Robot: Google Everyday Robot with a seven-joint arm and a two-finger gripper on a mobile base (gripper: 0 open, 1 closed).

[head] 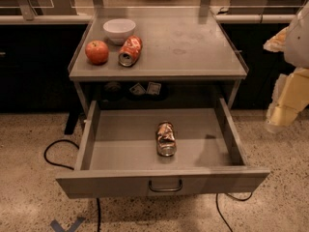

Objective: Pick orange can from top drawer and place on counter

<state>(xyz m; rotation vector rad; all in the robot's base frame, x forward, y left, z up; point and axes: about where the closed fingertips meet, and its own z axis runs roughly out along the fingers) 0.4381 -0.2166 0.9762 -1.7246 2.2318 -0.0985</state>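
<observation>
Grey metal counter point(193, 47) at your 12 o'clock; top drawer point(123, 146) open at 6, orange can point(166, 138) lying inside. Speckled floor point(29, 144). Gripper point(285, 110) at 3, grip untellable.

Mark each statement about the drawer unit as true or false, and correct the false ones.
1. The orange can lies inside the open top drawer. True.
2. The gripper is touching the orange can. False: it hangs to the right of the drawer, outside it and well apart from the can.
3. A white bowl sits on the counter. True.
4. The red-orange can on the counter stands upright. False: it lies on its side.
5. The apple sits just left of the red-orange can. True.
</observation>
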